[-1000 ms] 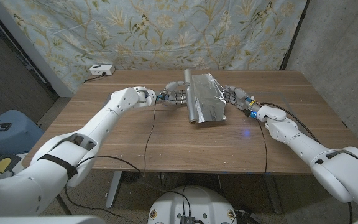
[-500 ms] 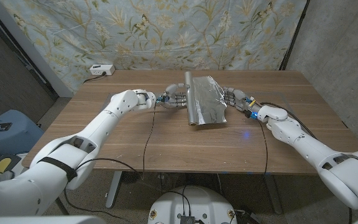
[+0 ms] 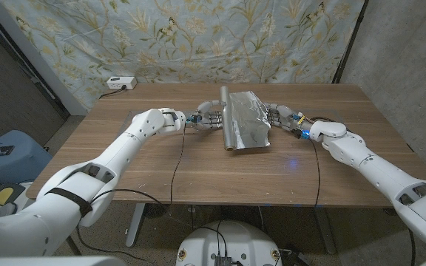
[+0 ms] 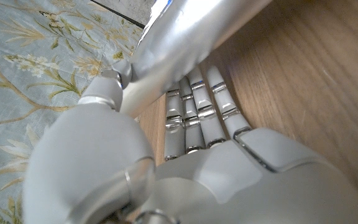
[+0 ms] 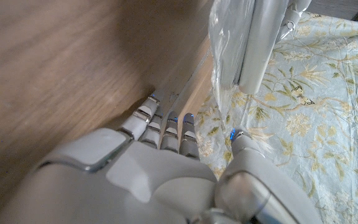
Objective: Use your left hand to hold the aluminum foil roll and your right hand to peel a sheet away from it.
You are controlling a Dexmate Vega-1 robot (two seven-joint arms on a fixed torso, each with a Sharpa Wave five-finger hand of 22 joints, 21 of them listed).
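From the head view, both arms reach across the wooden bench (image 3: 161,159) toward its far middle. The left robot hand (image 3: 208,117) has its fingers closed against the aluminum foil roll (image 3: 228,122), which lies lengthwise away from the robot. A crinkled, shiny foil sheet (image 3: 248,118) spreads from the roll toward the right robot hand (image 3: 278,117), whose fingers meet the sheet's edge; whether they pinch it I cannot tell from here.

In the left wrist view, the left robot hand (image 4: 185,155) grips the smooth silver roll (image 4: 185,46), thumb on one side, its fingers (image 4: 207,106) curled around it above the wood grain.

In the right wrist view, the right robot hand (image 5: 166,168) has its fingers (image 5: 166,130) stretched together along the bench, fingertips at the thin edge of the wrinkled sheet (image 5: 229,43); a grip is not plain.
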